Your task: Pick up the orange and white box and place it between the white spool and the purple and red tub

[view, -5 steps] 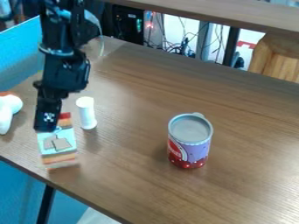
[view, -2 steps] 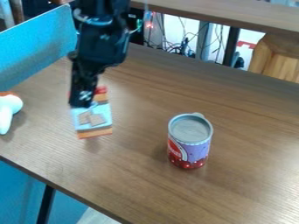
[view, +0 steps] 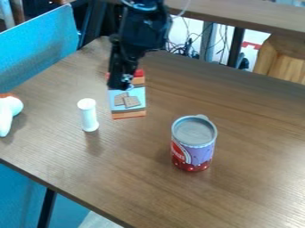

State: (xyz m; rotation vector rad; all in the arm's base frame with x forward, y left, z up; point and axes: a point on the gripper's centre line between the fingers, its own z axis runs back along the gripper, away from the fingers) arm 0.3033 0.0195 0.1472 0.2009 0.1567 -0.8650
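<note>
Pictured over the far-left part of the brown table [view: 137, 178], below the table's far-left corner in the camera view: clasps a small box [view: 128, 101] in the black gripper [view: 121, 84], closed to a narrow hold at the upper left of the package. Displays two tan crackers on a pale blue front, between a red top and an orange band at the base. Is raised clear of the wood.

Has a white cylinder [view: 88, 116] to the left of the box and slightly nearer the camera, standing upright and apart, across a narrow gap. Leaves a broader stretch of wood grain from the box to a red and purple can [view: 193, 147], upright toward the right and nearer the camera, well inside the table's near-left edge. Offers the widest room to the right of the can, with a shorter band of wood behind the box, up to the table's far edge.

Includes a white object with an orange top [view: 8, 111] at the view's left side, partly cut off, and a blue panel [view: 35, 58] beyond the table's left edge.
</note>
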